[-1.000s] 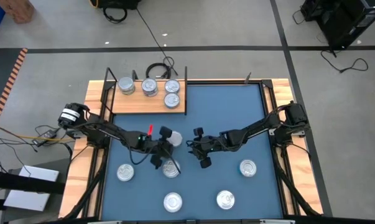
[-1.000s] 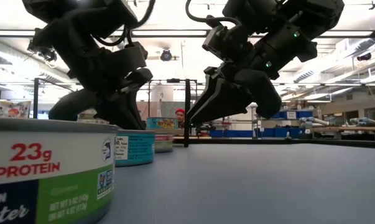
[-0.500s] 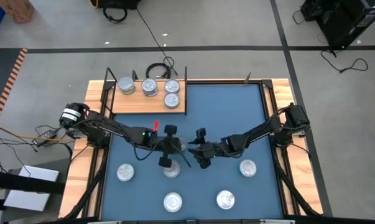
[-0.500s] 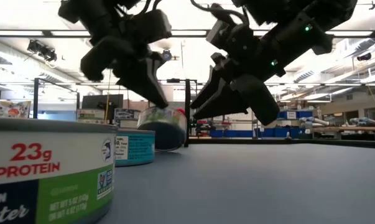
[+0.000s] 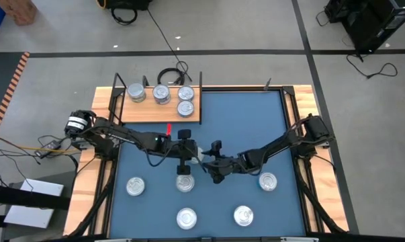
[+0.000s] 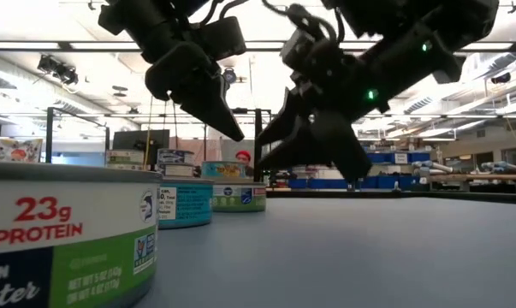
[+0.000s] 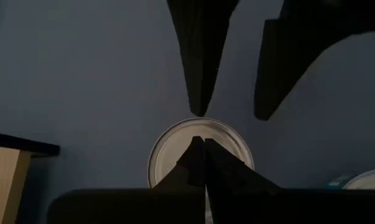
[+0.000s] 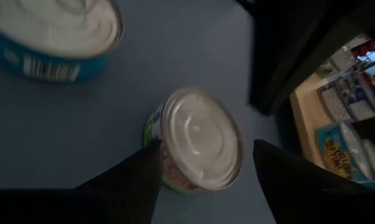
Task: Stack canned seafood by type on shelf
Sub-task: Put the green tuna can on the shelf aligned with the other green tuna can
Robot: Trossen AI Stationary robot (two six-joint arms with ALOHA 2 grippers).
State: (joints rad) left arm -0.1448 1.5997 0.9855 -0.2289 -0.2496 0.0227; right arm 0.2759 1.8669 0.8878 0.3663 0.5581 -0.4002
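A silver tin (image 5: 184,183) stands on the blue mat (image 5: 242,121) at mid-bench, just below the left tool (image 5: 185,161), whose fingers (image 7: 199,163) are clenched together with nothing between them, above the tin's lid. The right tool (image 5: 209,163) hovers just beside it, its jaws spread wide and empty. Four more tins (image 5: 162,93) sit on the wooden shelf (image 5: 155,114) at the far left corner of the bench.

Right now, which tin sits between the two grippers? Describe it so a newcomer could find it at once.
On the blue mat, look below the wooden shelf to where both arms meet mid-table. The tin lies under the shut left gripper, with the open right gripper beside it. It alone has grippers over it; the other loose tins sit unattended.
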